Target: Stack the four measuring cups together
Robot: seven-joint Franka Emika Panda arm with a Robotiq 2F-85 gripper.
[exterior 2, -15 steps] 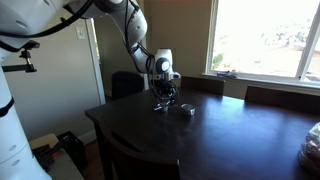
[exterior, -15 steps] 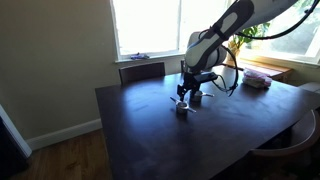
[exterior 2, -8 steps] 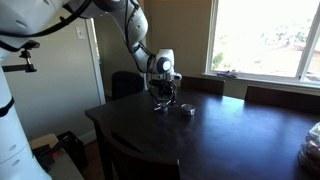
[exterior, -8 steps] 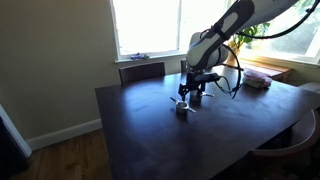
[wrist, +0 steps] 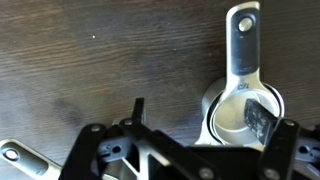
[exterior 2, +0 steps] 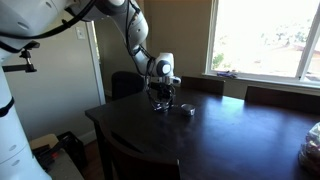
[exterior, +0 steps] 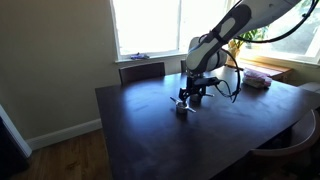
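Note:
On the dark wooden table [wrist: 80, 60], the wrist view shows a silvery measuring cup nested inside a larger one [wrist: 235, 108]. Their flat handle [wrist: 243, 35] points away from me. My gripper [wrist: 198, 115] is open low over them. Its right fingertip [wrist: 260, 118] is inside the cup and its left fingertip [wrist: 138, 108] is over bare table. Another cup's handle [wrist: 15, 155] shows at the lower left. In both exterior views the gripper [exterior: 190, 96] [exterior 2: 163, 99] hangs just above the table. One small cup [exterior: 183, 107] [exterior 2: 186, 110] stands beside it.
A pink folded item [exterior: 257, 80] lies near the table's window side and also shows at a frame edge [exterior 2: 312, 150]. A chair [exterior: 142, 70] stands at the table's far edge. Windows and a plant [exterior: 250, 35] are behind.
The arm's posture has shifted slightly above the cups. The cups on the table have not visibly moved.

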